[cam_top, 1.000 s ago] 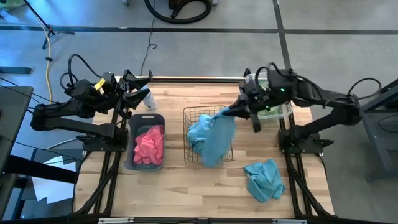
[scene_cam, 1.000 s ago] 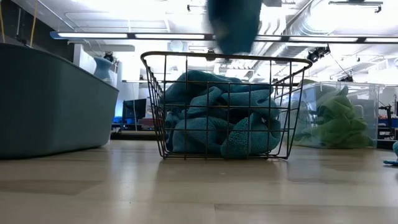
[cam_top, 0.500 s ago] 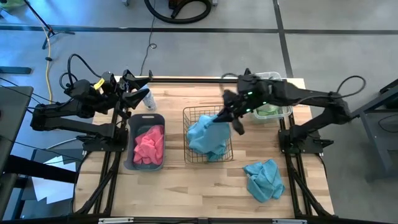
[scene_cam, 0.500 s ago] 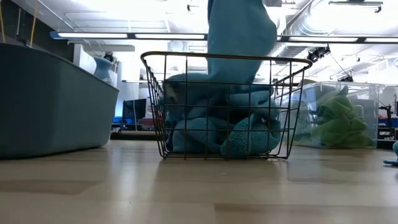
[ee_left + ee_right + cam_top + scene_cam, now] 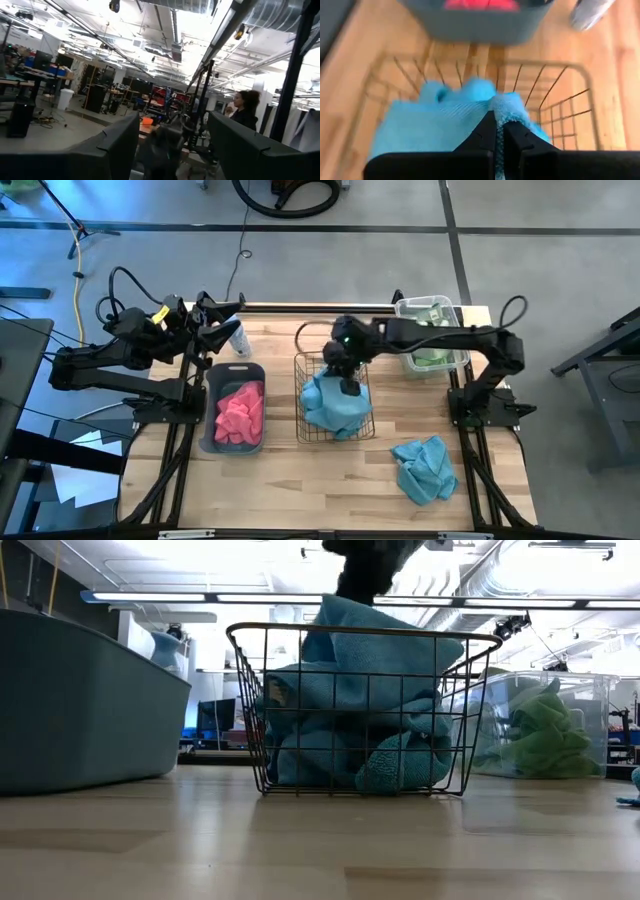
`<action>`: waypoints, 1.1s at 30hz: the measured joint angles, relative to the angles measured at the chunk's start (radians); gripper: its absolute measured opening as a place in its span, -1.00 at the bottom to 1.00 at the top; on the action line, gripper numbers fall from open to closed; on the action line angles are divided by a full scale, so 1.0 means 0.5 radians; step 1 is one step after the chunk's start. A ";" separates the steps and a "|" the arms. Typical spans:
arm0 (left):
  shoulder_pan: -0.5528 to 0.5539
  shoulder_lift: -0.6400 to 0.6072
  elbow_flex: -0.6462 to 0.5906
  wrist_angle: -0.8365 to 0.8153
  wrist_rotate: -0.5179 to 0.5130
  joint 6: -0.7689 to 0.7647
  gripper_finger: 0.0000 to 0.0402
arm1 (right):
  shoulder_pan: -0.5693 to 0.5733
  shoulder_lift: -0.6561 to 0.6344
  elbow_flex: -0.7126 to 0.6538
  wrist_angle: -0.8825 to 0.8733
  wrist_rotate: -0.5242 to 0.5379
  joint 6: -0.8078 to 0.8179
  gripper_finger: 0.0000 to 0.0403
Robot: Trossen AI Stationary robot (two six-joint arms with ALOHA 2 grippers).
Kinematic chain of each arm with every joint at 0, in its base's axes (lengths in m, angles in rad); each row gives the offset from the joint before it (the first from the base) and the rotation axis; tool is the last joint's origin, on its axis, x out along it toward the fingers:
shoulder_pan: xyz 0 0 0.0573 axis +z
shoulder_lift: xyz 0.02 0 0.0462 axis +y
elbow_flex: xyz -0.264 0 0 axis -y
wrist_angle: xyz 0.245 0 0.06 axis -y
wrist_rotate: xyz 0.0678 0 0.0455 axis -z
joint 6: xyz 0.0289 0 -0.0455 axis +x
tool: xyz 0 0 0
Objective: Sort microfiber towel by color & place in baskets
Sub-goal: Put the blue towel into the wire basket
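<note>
1. Looking level across the light wooden table (image 5: 320, 850), we are seeing bare planks running up to the wire mesh basket (image 5: 366, 710), which is standing at the middle of the table.
2. We are finding the right gripper (image 5: 350, 383) reaching over that basket, its fingers (image 5: 515, 137) pinched together on a fold of the teal towel (image 5: 445, 125); the towel is draping onto the other teal cloths already piled inside the wire.
3. We are noting one more teal towel on the table (image 5: 424, 468), lying crumpled near the front right corner, well apart from the baskets.
4. We are seeing the grey-blue tub (image 5: 234, 408) sitting left of the mesh basket with a pink towel (image 5: 240, 413) inside it.
5. We are spotting the clear bin (image 5: 432, 345) at the back right, holding a green towel (image 5: 545, 735).
6. We are finding the left gripper (image 5: 222, 330) waiting above the back left corner, its fingers spread wide and holding nothing, just beside a pale bottle (image 5: 239, 340).
7. We are looking past the table into a bright workshop with ceiling lights and ducts (image 5: 490, 580), where a person (image 5: 243, 111) is standing among racks and desks.
</note>
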 joint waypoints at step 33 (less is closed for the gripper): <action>0.000 0.000 0.000 -0.061 -0.040 -0.002 0.12 | 0.102 0.637 0.004 -0.168 0.274 -0.127 -0.71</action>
